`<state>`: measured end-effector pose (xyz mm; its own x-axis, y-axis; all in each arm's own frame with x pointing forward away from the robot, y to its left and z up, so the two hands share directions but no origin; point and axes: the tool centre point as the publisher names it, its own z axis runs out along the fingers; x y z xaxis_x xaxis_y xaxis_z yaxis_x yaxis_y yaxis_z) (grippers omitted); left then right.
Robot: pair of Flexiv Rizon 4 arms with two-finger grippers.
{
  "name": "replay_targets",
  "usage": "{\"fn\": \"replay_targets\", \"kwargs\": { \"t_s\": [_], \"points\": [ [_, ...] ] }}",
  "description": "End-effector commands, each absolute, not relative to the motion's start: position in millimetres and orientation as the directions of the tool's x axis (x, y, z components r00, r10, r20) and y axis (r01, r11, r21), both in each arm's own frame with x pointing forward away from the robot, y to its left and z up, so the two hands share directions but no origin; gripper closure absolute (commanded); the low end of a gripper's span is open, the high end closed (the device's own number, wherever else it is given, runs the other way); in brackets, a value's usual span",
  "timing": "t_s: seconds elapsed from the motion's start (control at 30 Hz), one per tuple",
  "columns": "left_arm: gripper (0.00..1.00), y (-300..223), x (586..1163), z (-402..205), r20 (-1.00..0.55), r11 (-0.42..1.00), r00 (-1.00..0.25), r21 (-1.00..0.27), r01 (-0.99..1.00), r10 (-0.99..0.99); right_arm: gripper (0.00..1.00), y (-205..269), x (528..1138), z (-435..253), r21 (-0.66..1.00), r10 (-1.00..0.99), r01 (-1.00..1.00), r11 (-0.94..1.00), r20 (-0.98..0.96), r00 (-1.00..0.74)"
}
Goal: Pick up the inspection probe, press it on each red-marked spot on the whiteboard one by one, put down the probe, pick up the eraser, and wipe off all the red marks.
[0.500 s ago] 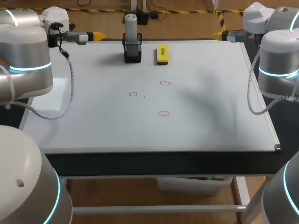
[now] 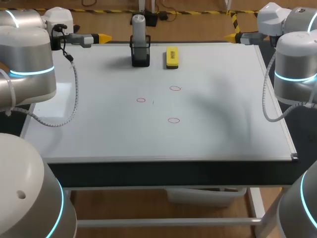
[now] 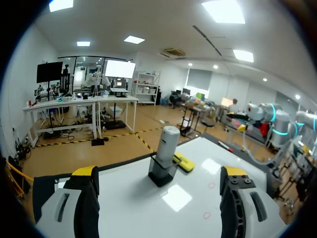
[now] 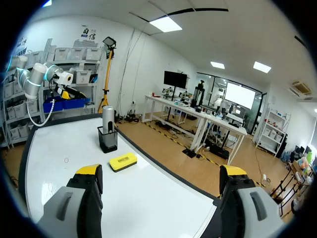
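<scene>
Nothing had shifted over the last half second: the whiteboard [image 2: 223, 124] and everything on it lay exactly as before, and both arms stayed parked.

The left gripper [image 2: 101, 37] sat off the board's 11 o'clock corner and the right gripper [image 2: 233, 36] off its 1 o'clock corner. In the wrist views each had its yellow-tipped fingers spread wide with nothing held.

The inspection probe [image 2: 139, 32] stood upright in its black holder [image 2: 140, 54] at the board's 12 o'clock edge. The yellow eraser [image 2: 172, 56] lay flat just beside it, toward 3 o'clock.

Three red marks ringed the board's middle: one at 9 o'clock [image 2: 141, 100], one at 1 o'clock [image 2: 175, 89] and one at 5 o'clock [image 2: 173, 120].

By my reading the task had not begun. The probe was untouched, so fetching it was the first step.
</scene>
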<state>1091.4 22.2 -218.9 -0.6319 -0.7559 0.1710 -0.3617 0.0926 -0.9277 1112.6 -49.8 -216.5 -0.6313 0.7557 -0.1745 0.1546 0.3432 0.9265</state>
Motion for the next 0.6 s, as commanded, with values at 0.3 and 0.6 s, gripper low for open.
{"fn": "replay_targets", "kwargs": {
  "t_s": [0.3, 0.6],
  "points": [
    [0.0, 22.9, 1101.3, -223.7, 0.177, 0.09, -0.64, -0.928, -0.361, -0.748, 0.0, -49.9, 1113.1, -215.9, 0.925, 0.755, 0.157, 0.345, -0.174, -0.632],
    [0.0, 20.9, 1119.6, -229.7, 0.18, 0.083, -0.691, -0.941, -0.328, -0.7, 0.0, -49.9, 1113.1, -215.9, 0.925, 0.755, 0.157, 0.345, -0.174, -0.632]
  ]
}}
